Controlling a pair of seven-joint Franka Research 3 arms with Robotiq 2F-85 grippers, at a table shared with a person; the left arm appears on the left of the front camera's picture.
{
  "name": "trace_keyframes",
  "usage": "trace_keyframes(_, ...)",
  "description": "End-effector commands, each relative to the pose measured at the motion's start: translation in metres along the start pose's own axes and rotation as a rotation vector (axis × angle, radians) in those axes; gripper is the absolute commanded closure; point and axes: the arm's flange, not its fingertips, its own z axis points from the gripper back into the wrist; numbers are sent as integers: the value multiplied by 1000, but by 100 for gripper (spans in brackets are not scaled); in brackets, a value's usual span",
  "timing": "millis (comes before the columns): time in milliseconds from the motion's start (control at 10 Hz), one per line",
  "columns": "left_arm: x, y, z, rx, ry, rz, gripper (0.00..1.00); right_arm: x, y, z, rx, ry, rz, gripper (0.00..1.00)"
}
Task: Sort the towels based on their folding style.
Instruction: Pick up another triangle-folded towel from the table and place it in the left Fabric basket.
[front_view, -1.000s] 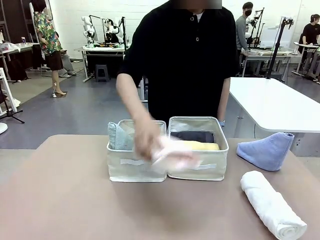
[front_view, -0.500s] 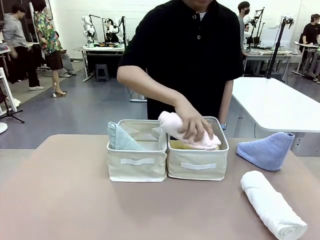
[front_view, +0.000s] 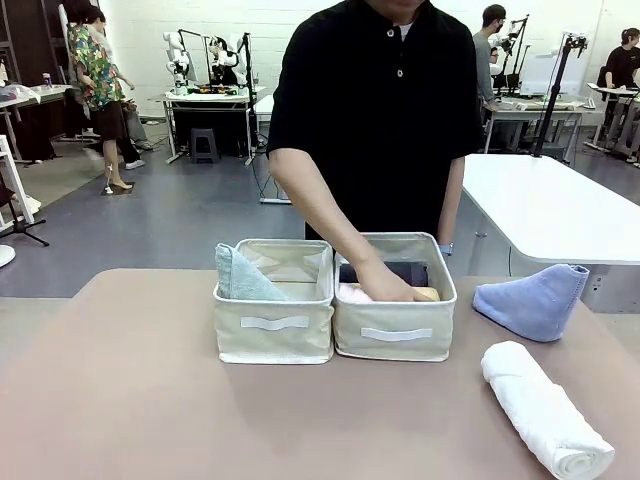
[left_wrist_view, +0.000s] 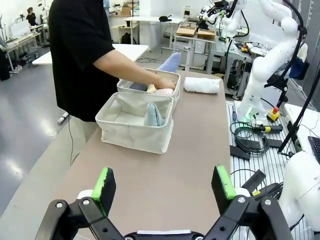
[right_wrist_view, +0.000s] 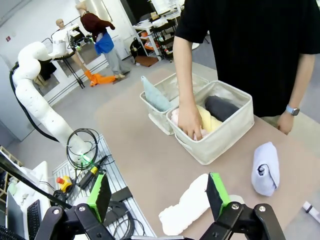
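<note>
Both grippers gape wide and empty: the left gripper (left_wrist_view: 164, 185) and the right gripper (right_wrist_view: 158, 192), well back from the baskets. Beyond, a person's hand (front_view: 385, 285) rests on the pink towel (front_view: 352, 293) in the right basket (front_view: 395, 340), beside the yellow roll (front_view: 428, 294) and dark grey roll (front_view: 408, 273). The grey-green cone (front_view: 238, 275) stands in the left basket (front_view: 272, 325) — the blue cone (front_view: 535, 300) and white roll (front_view: 545, 408) lie on the table (front_view: 120, 400).

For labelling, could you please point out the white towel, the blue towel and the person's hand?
white towel (front_view: 545, 410), front view, roll's middle
blue towel (front_view: 530, 302), front view, broad side
person's hand (front_view: 385, 284), front view, its back
</note>
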Motion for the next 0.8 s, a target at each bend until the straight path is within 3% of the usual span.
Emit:
trace_keyframes(0,8,-5,-2,12,-2,22,0,20,37,-6,-37,132,78,0)
trace_keyframes(100,8,-5,-2,12,-2,22,0,40,56,-31,-107,298,135,0)
trace_keyframes(200,8,-5,-2,12,-2,22,0,51,59,-63,-87,486,188,0)
trace_keyframes(400,8,-5,-2,12,-2,22,0,60,45,-126,-161,635,199,0)
trace_keyframes(700,8,-5,-2,12,-2,22,0,30,16,-213,-112,822,209,0)
